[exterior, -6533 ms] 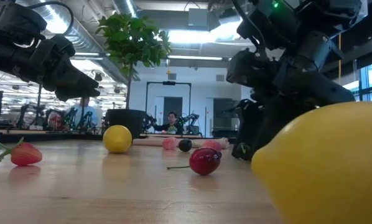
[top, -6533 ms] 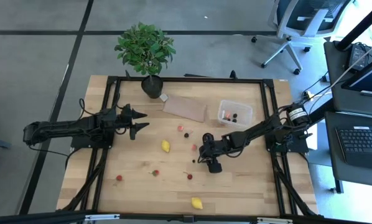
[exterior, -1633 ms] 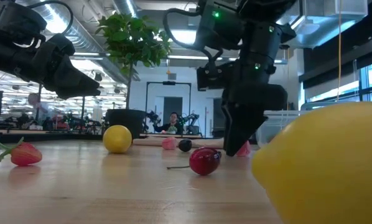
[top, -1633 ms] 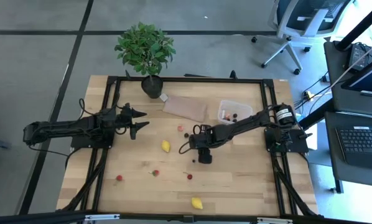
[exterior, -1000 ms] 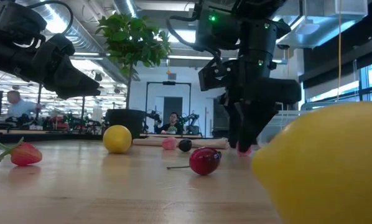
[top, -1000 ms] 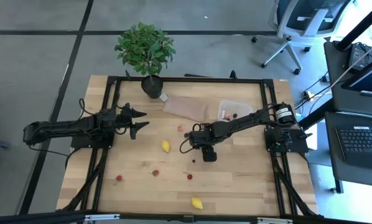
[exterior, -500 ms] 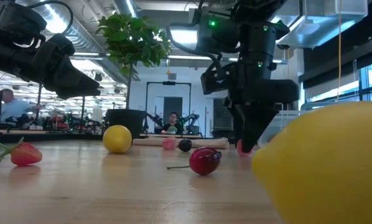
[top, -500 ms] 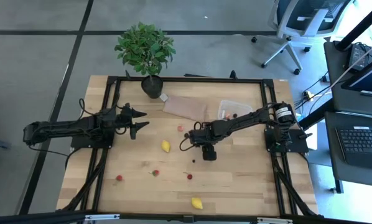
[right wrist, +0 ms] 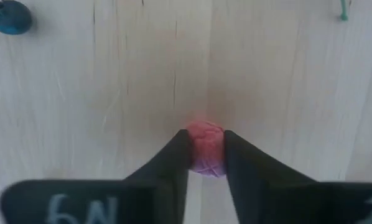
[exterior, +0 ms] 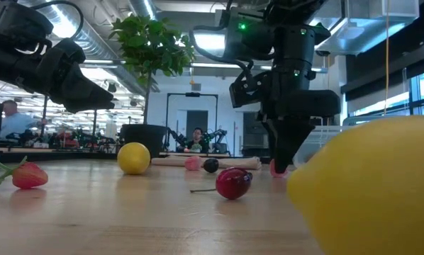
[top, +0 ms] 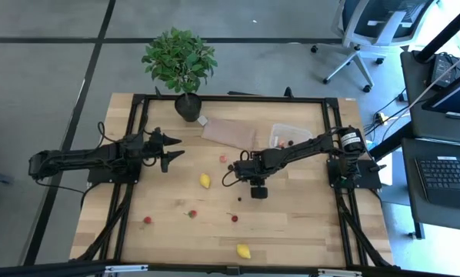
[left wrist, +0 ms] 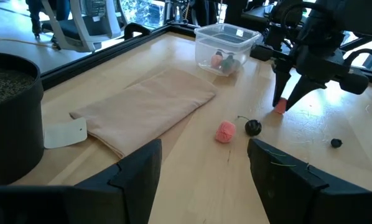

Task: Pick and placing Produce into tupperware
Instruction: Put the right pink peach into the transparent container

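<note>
My right gripper [right wrist: 204, 142] stands upright at the table's middle, shut on a pink berry [right wrist: 205, 138]; it also shows in the low view [exterior: 281, 167] and the left wrist view [left wrist: 280, 104]. The clear tupperware [top: 290, 137] sits at the far right with several pieces inside. Loose on the wood lie two lemons [top: 205, 181] [top: 244, 251], two strawberries [top: 147, 220] [top: 191, 213], a cherry [top: 234, 218], another pink berry [left wrist: 225, 132] and a dark cherry [left wrist: 253, 127]. My left gripper [top: 171, 150] hovers open over the table's left part. My right gripper pinches the pink berry by its two opposite sides [right wrist: 195, 148] between its two fingers [right wrist: 173, 163]. The fingers come from above, pointing down. The berry sits at their tips, its underside at the tabletop [exterior: 274, 170].
A flat tan sheet [top: 228, 132] lies at the far middle beside a potted plant [top: 181, 65]. A small dark bit [right wrist: 9, 16] and a green stem [right wrist: 343, 11] lie near the held berry. A black frame [top: 230, 98] rims the table.
My right gripper has moved slightly toward the table's far edge over the pink berry and has shut its fingers on it. The berry stays at the tabletop.
</note>
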Robot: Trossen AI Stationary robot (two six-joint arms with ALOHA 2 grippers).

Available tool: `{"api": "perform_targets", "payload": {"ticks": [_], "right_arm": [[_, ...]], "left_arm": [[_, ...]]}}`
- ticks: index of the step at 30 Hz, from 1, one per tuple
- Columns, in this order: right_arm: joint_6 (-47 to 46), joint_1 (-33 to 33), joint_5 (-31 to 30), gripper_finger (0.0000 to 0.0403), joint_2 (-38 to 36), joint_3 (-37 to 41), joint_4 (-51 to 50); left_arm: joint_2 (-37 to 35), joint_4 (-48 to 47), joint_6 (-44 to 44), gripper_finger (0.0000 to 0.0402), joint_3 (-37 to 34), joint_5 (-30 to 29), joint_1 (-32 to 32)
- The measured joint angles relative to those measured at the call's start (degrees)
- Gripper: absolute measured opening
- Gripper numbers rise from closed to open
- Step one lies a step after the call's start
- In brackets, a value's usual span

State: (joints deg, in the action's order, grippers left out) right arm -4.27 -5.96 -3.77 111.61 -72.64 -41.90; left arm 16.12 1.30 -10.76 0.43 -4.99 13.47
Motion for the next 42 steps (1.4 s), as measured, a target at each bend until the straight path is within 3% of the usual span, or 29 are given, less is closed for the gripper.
{"api": "perform_targets", "payload": {"ticks": [4, 9, 18, 24, 34, 42], "right_arm": [[-1.1, 0.0, 0.0, 0.0052, 0.0, -0.1, -0.6], [-7.1, 1.8, 0.0, 0.0051, -1.4, -2.6, -8.8], [-21.6, 10.8, -0.5, 0.0053, -14.3, -8.1, -22.4], [-37.4, 18.2, -7.0, 0.0053, -20.4, -7.0, -32.4], [-37.6, 27.2, -2.4, 0.0064, -20.1, 4.4, -26.7], [-37.8, 28.1, -2.1, 0.0083, -20.2, 9.9, -24.6]], "left_arm": [[0.0, 0.0, 0.0, 0.0231, 0.0, 0.0, 0.0], [0.0, 0.0, -0.1, 0.0231, 0.0, 0.0, 0.0], [0.0, 0.0, 0.6, 0.0231, 0.0, 0.0, 0.0], [0.0, 0.0, 0.9, 0.0231, 0.0, 0.0, 0.0], [0.0, 0.0, 0.7, 0.0231, 0.0, 0.0, 0.0], [0.0, 0.0, 0.7, 0.0231, 0.0, 0.0, 0.0]]}}
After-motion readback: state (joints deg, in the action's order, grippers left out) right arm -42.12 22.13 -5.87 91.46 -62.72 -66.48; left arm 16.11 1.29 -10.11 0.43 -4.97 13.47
